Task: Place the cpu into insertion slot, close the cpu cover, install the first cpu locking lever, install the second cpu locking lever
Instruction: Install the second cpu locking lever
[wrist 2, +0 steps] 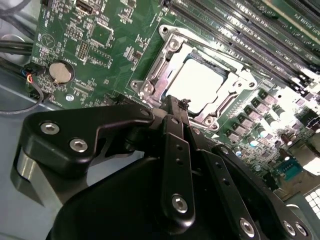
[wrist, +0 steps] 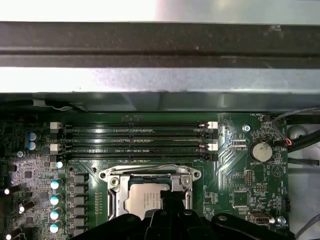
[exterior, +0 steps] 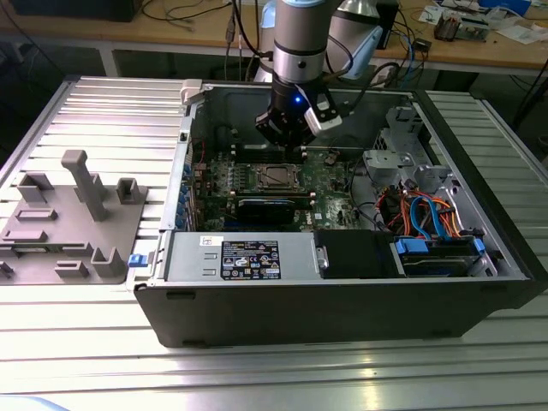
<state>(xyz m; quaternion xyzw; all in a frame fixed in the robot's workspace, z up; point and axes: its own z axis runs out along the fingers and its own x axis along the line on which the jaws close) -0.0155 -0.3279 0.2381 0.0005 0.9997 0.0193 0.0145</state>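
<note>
1 arm works here, reaching down into the open computer case point(exterior: 342, 282) in the exterior view, its gripper point(exterior: 289, 139) hanging just above the far edge of the insertion slot point(exterior: 276, 177) on the green motherboard point(exterior: 330, 175). A grey fixture tray point(exterior: 73, 218) lies on the ribbed table point(exterior: 257, 377) toward the exterior view's left, right beside the case.

In the second wrist view the gripper point(wrist 2: 176, 102) has its 2 black fingers point(wrist 2: 175, 135) drawn together to a narrow tip with nothing between them, poised over the near rim of the socket. The cpu point(wrist 2: 200, 82) already sits in the slot, its pale metal top glaring under the light, and the cpu cover point(wrist 2: 165, 60) lies flat around it as a silvery frame.

In the first wrist view the cpu point(wrist: 142, 197) shows grey through the cover's window, below 4 long memory slots point(wrist: 135, 140); a coin cell point(wrist: 260, 150) sits off to 1 side.

By my judgement the chip is light, rigid and fragile underneath, best held by opposite edges; the cover is thin, springy sheet metal.
</note>
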